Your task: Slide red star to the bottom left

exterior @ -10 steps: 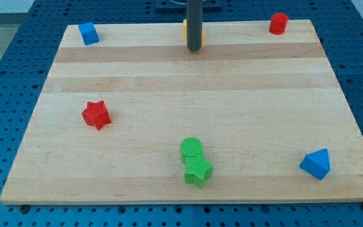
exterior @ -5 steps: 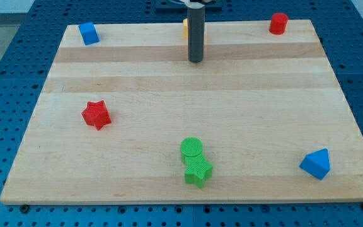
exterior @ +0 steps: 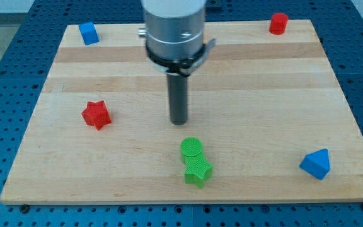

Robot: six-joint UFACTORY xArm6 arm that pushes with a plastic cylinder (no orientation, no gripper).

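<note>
my tip (exterior: 179, 122) mid-board | red star (exterior: 96, 115) left, green cylinder below

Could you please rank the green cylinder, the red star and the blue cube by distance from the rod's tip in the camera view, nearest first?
Measured from my tip:
1. Green cylinder, just below it, slightly to the view's right.
2. Red star, off to the view's left.
3. Blue cube, at the view's top left corner.

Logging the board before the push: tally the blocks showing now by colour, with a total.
Red: 2, star and cylinder
Green: 2, cylinder and star
Blue: 2, cube and wedge-like block
Total: 6
</note>
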